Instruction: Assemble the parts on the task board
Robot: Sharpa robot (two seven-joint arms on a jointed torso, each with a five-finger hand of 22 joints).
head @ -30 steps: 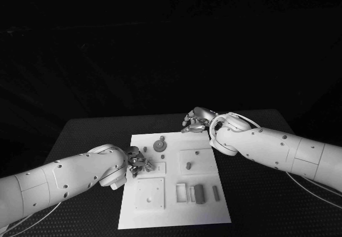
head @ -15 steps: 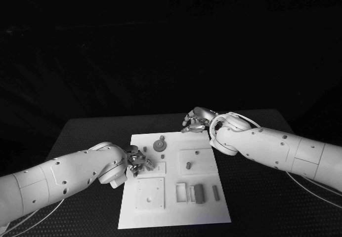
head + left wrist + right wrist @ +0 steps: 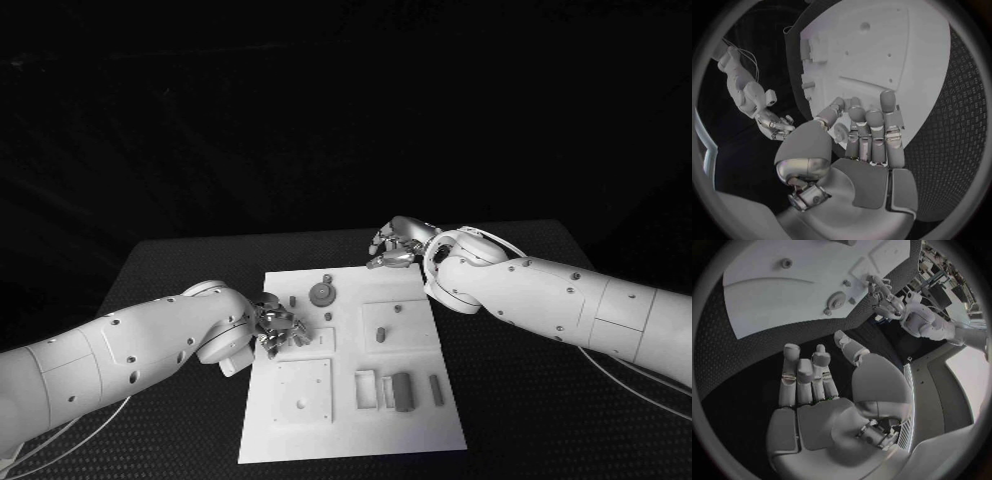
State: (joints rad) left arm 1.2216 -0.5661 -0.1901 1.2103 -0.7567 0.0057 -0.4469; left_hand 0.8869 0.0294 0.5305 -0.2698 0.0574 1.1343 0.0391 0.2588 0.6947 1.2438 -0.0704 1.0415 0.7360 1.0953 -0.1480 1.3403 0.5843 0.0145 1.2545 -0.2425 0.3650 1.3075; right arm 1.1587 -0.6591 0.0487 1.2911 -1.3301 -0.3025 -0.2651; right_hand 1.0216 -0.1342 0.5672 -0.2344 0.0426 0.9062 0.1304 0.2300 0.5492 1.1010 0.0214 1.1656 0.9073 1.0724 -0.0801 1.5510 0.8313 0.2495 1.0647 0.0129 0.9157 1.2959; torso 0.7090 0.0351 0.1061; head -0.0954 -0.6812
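The task board (image 3: 361, 420) lies in the middle of the black counter (image 3: 173, 270), its long side running from the near edge toward the far edge. On it, a round gear-like part (image 3: 322, 294) sits near the far left corner, a small peg (image 3: 381, 336) stands upright in a raised square at the right, and a few narrow bar parts (image 3: 400, 391) lie side by side toward the near right corner.

The left hand (image 3: 278, 328) hovers at the board's left edge, fingers bent down over the parts there; in the left wrist view its fingers (image 3: 873, 130) lie close together and its thumb is bent toward them, but I cannot tell whether anything is pinched between them.

The right hand (image 3: 397, 243) hangs over the counter just beyond the board's far edge, apart from the board. In the right wrist view its fingers (image 3: 804, 375) are loosely spread with nothing in them.
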